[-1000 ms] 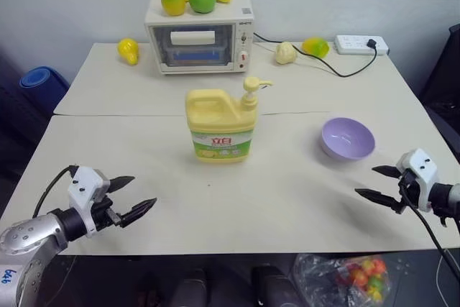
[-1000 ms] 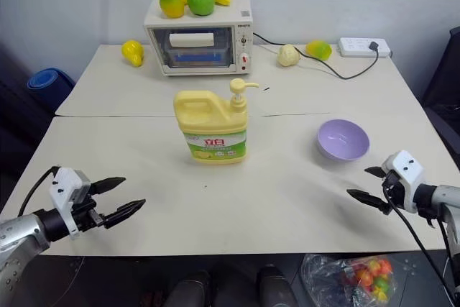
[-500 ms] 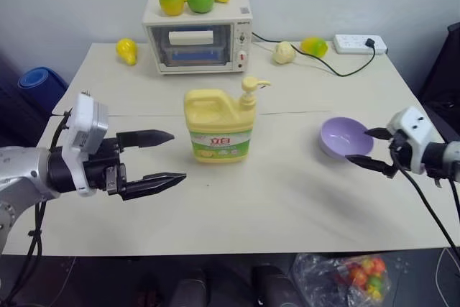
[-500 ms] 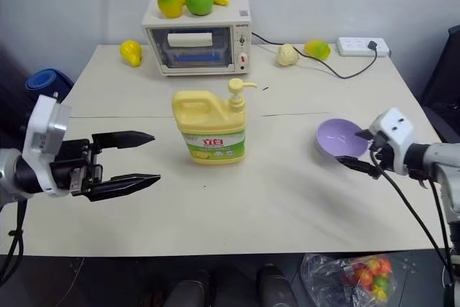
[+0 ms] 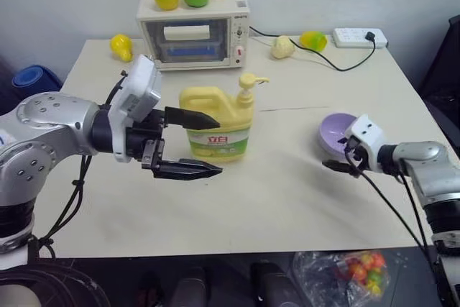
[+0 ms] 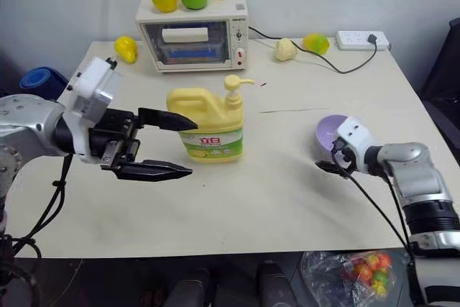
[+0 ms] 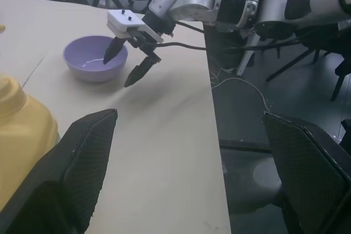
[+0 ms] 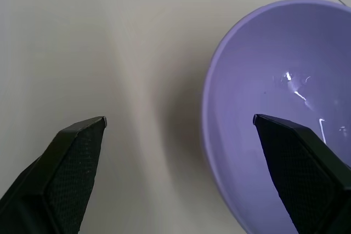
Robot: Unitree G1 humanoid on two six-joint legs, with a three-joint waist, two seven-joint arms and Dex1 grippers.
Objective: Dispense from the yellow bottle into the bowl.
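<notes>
Left of frame: left tool spread wide, holding nothing, pointing toward frame centre, upper finger crossing in front of the yellow bottle, lower finger just below and beside its label; contact impossible to confirm.

Centre: yellow bottle upright on the tabletop, pump nozzle aimed toward frame right, well apart from the bowl.

Right of frame: bowl at middle right, empty-looking but for a wet glint inside; right tool wide open, gripping nothing, one finger over the bowl's near rim, the other outside over the tabletop, straddling the wall.

Step judged: approach, both arms closing in, nothing yet grasped. Next move likely calls for pinching the bowl's rim and drawing it under the nozzle, with the bottle steadied or pumped from the left; risk of tipping the light bowl with an off-centre pinch.

Room: broad bare tabletop between bottle and bowl, good for a slide; bowl fairly near the right edge; toaster oven behind the bottle in the upper centre, cable at upper right, both clear of that path.
</notes>
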